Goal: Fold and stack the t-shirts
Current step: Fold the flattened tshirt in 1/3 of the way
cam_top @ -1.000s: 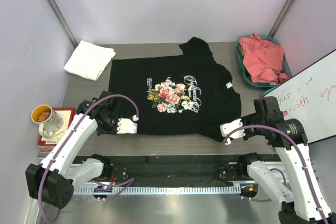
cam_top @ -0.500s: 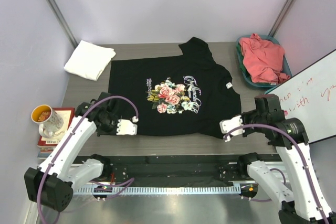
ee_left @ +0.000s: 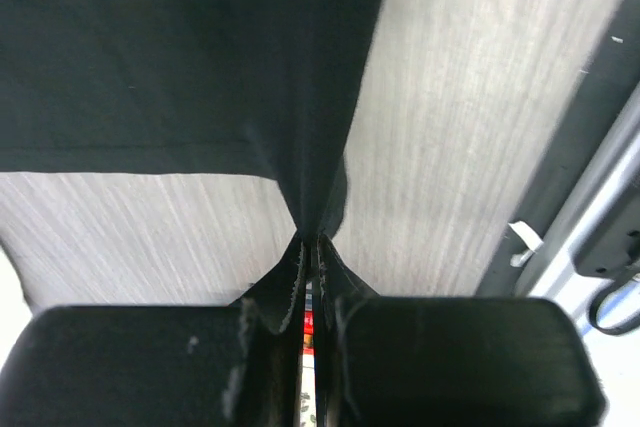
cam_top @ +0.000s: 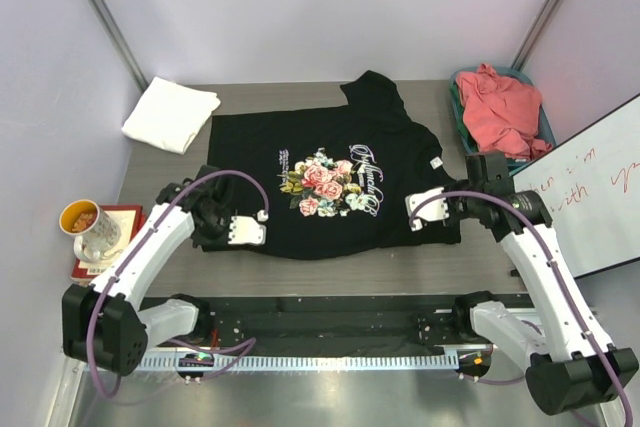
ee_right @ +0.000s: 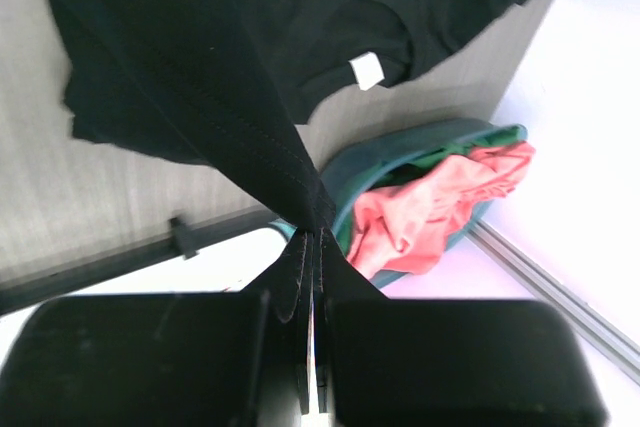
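Both arms have lifted the near side of the black tee point(cam_top: 250, 147) off the surface point(cam_top: 160, 179). The left fingers point(cam_top: 247, 232) pinch a hem corner, the right fingers the near sleeve. Uneven travel could skew the fold. The rest lies flat mid-surface.

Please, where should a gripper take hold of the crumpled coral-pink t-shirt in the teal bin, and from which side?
Probably a raised fold of the crumpled coral-pink cloth t-shirt, coming from above: the teal plastic bin walls it in on every side, and the cloth heaps past the rim, so a top fold is free to pinch.
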`<action>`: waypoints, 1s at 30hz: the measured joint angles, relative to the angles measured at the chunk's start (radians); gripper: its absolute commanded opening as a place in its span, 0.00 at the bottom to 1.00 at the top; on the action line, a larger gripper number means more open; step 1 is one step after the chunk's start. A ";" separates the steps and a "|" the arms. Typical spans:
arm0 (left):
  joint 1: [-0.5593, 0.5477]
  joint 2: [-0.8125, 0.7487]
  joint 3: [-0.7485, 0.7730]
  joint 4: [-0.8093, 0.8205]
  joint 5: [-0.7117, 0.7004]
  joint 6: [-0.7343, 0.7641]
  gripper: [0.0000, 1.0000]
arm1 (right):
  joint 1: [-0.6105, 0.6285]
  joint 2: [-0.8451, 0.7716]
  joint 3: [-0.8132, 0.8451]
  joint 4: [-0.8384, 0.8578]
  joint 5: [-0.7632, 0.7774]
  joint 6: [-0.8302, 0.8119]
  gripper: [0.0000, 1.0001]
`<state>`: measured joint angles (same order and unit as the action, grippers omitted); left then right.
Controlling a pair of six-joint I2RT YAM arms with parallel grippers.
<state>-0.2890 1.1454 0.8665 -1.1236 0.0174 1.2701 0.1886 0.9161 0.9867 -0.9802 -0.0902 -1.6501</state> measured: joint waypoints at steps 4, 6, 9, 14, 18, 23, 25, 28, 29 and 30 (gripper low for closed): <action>0.021 0.046 0.023 0.037 -0.001 0.011 0.00 | -0.031 0.050 0.000 0.084 -0.003 0.000 0.01; 0.035 0.066 0.037 0.048 -0.002 0.018 0.00 | -0.047 0.080 0.000 0.118 -0.007 -0.002 0.01; 0.066 0.095 0.063 0.074 -0.002 0.025 0.00 | -0.075 0.128 0.000 0.170 -0.018 -0.009 0.01; 0.106 0.153 0.103 0.110 -0.002 0.033 0.00 | -0.096 0.196 0.000 0.245 -0.029 -0.021 0.01; 0.129 0.203 0.137 0.135 -0.001 0.043 0.00 | -0.100 0.246 0.002 0.298 -0.040 -0.023 0.01; 0.139 0.245 0.160 0.156 -0.001 0.047 0.00 | -0.101 0.306 0.014 0.359 -0.052 -0.024 0.01; 0.140 0.258 0.164 0.167 -0.001 0.047 0.00 | -0.101 0.335 0.028 0.384 -0.055 -0.024 0.01; 0.141 0.281 0.175 0.174 -0.001 0.047 0.00 | -0.101 0.376 0.058 0.412 -0.056 -0.024 0.01; 0.141 0.292 0.183 0.174 -0.001 0.047 0.00 | -0.101 0.388 0.068 0.422 -0.057 -0.023 0.01; 0.141 0.303 0.193 0.174 -0.001 0.047 0.00 | -0.101 0.398 0.078 0.433 -0.058 -0.023 0.01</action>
<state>-0.1482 1.4483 1.0595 -0.9493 0.0162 1.3174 0.0875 1.3144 1.0645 -0.5476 -0.1482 -1.6733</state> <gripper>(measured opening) 0.005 0.018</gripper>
